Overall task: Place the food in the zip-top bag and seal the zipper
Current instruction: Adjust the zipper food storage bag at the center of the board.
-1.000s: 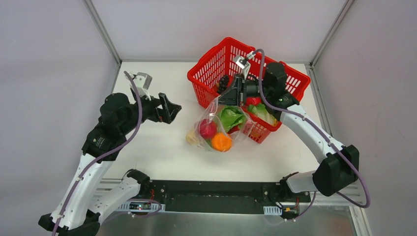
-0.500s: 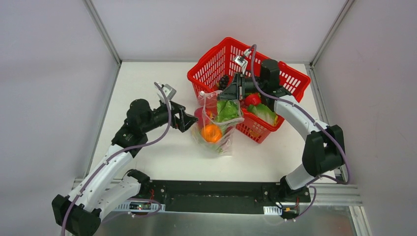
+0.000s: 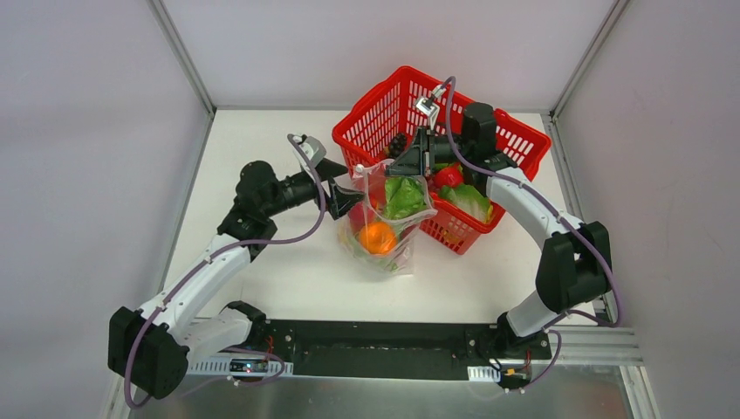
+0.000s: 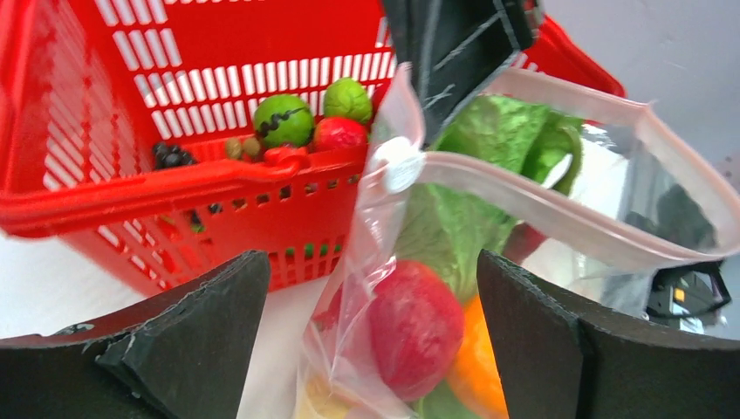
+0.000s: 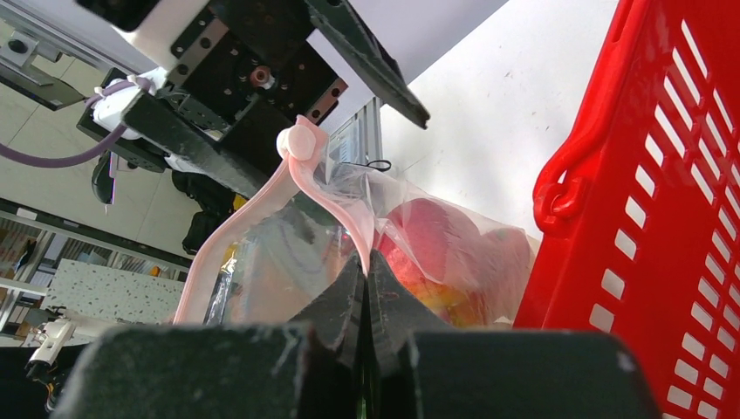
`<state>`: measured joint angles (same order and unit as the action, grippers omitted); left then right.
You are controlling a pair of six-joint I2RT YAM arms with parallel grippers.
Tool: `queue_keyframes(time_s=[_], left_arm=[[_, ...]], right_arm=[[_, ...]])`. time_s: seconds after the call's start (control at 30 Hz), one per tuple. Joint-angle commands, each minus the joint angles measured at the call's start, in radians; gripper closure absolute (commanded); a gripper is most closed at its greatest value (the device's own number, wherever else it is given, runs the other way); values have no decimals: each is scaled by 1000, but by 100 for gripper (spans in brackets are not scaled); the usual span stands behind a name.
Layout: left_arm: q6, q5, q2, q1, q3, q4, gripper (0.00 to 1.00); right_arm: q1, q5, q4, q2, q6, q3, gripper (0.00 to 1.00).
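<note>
Left gripper (image 3: 346, 197) sits left of the red basket (image 3: 381, 112) with its jaws wide apart and nothing in them. Its wrist view puts the bag's (image 4: 611, 188) slider corner ahead, in the gap between the fingers (image 4: 188, 349); I can't tell if they touch the film. The bag (image 3: 403, 253) stands on the table (image 3: 288, 271) against the basket's near-left wall, propped upright, long axis roughly vertical, mouth up. Overhead shows the bag's open mouth and the food inside. The left wrist view shows the mouth gaping, the two pink halves of the zipper (image 4: 541, 214) bowed apart and running from the slider (image 4: 397, 166) away along the basket (image 4: 174, 188) front. Inside the bag are a cabbage (image 3: 403, 196) lying lengthwise toward the mouth, a red fruit (image 4: 414, 327) and an orange piece (image 3: 377, 237) low down; a yellowish bit at the bottom is barely visible. Right gripper (image 3: 412, 166) reaches over the basket's near rim to the bag top. Only its wrist view (image 5: 366, 288) shows the grip: fingers pressed together on the bag's mouth edge, where the zipper strip (image 5: 236, 227) curves down from the slider (image 5: 297, 142). More toy produce (image 3: 467, 201) is in the basket, with dark grapes (image 4: 170, 155) seen best from the left wrist.
</note>
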<state>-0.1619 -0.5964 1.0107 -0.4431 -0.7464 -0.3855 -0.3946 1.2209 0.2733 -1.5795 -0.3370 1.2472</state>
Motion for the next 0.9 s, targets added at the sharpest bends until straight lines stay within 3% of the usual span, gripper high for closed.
queue_keyframes(time_s=[0.0, 0.2, 0.43, 0.73, 0.87], left_arm=[[111, -195, 19, 10, -84, 27, 12], [119, -234, 66, 17, -115, 13, 33], [101, -267, 103, 17, -117, -55, 51], [150, -247, 69, 17, -137, 73, 100], [179, -197, 23, 17, -129, 123, 100]], right_arm=[[-5, 50, 10, 4, 6, 46, 100], [-17, 60, 5, 6, 6, 49, 100], [-36, 53, -5, 3, 3, 50, 100], [-42, 3, -62, 18, 38, 57, 98], [-42, -34, -121, 37, 76, 76, 93]])
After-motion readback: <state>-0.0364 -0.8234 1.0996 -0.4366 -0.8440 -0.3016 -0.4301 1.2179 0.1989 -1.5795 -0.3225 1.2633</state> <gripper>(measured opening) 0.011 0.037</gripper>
